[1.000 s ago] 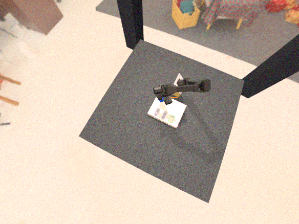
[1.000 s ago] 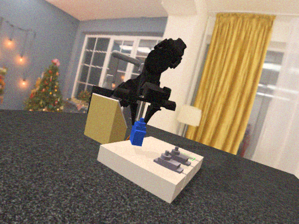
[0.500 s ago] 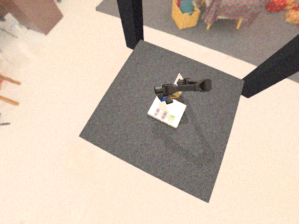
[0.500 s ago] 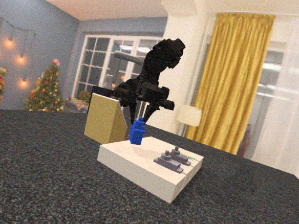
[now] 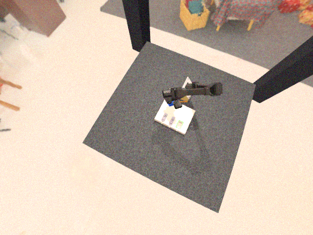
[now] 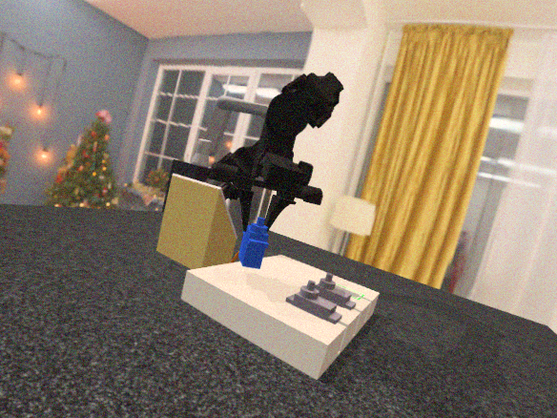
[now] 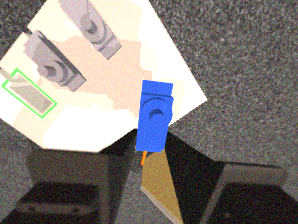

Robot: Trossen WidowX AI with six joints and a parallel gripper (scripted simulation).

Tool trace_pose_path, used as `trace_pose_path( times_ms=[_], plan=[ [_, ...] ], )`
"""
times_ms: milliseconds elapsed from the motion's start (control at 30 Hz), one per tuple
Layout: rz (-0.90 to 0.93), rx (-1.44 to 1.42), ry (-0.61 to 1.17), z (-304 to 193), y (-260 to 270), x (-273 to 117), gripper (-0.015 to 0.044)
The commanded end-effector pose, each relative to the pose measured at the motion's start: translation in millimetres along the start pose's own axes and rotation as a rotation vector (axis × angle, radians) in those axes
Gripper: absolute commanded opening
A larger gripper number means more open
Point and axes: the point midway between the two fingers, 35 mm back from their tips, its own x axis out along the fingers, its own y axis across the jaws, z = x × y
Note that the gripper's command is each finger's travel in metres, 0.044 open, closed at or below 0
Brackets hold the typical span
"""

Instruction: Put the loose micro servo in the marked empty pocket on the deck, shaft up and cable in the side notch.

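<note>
My gripper (image 6: 259, 219) is shut on the blue micro servo (image 6: 254, 245) and holds it upright just above the back edge of the white deck (image 6: 281, 305). In the wrist view the servo (image 7: 155, 116) hangs between my fingers over the deck's corner, with its orange cable (image 7: 143, 159) trailing below. The empty pocket, outlined in green (image 7: 29, 93), lies at the far left of that view, beside two grey servos (image 7: 55, 67) seated in the deck. In the top view the green pocket (image 5: 179, 123) is at the deck's near right, apart from my gripper (image 5: 174, 104).
A tan wedge-shaped block (image 6: 195, 226) stands right behind the deck, close to my fingers. Two black table legs (image 5: 136, 21) rise at the back of the dark mat.
</note>
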Motion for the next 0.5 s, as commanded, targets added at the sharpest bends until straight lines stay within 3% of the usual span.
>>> trace_pose_path(
  times_ms=[0,467],
  plan=[
    [-0.002,-0.011,-0.013,-1.5,0.1,-3.3,0.0],
    [0.001,-0.001,-0.001,18.2,13.8,-2.0,0.0]
  ],
)
